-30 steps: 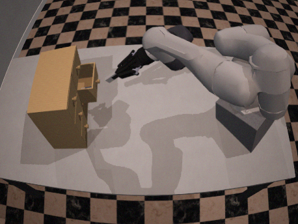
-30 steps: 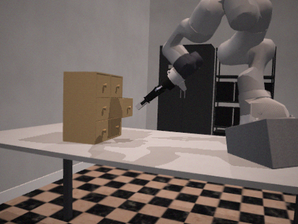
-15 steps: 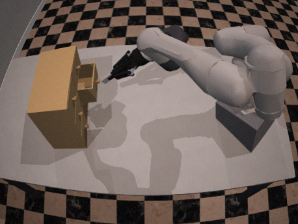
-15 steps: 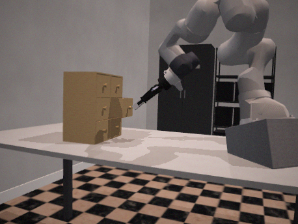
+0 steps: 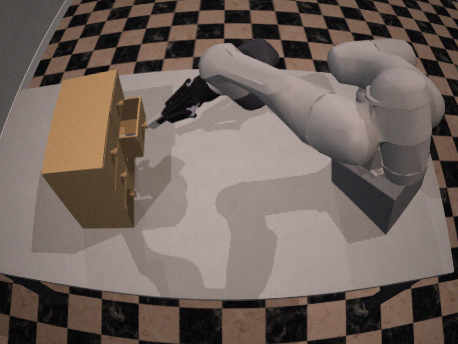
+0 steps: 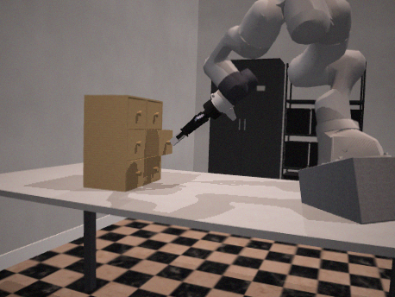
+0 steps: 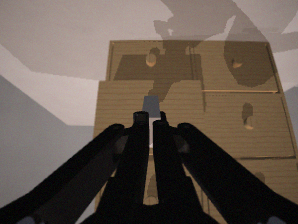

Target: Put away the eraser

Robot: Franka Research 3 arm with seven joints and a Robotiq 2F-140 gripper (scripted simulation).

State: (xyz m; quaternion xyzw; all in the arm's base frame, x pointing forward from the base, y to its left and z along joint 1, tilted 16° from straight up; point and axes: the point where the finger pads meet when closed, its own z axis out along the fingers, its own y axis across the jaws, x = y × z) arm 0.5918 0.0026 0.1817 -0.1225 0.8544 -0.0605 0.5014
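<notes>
Top alone shows inside the open drawer (image 5: 140,145) (image 6: 166,148) (image 7: 120,100), tool (image 5: 153,123) (image 6: 175,141) (image 7: 151,106) closed

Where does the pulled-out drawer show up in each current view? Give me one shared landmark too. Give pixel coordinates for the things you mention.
Top: left of centre, against the chest's right side.
Exterior: left of centre, middle row, right column.
Wrist: centre-left, partly behind the pincer (image 5: 152,124) (image 6: 174,142) (image 7: 151,119).
Landmark: the chest (image 5: 82,120) (image 6: 105,142) (image 7: 240,112).
</notes>
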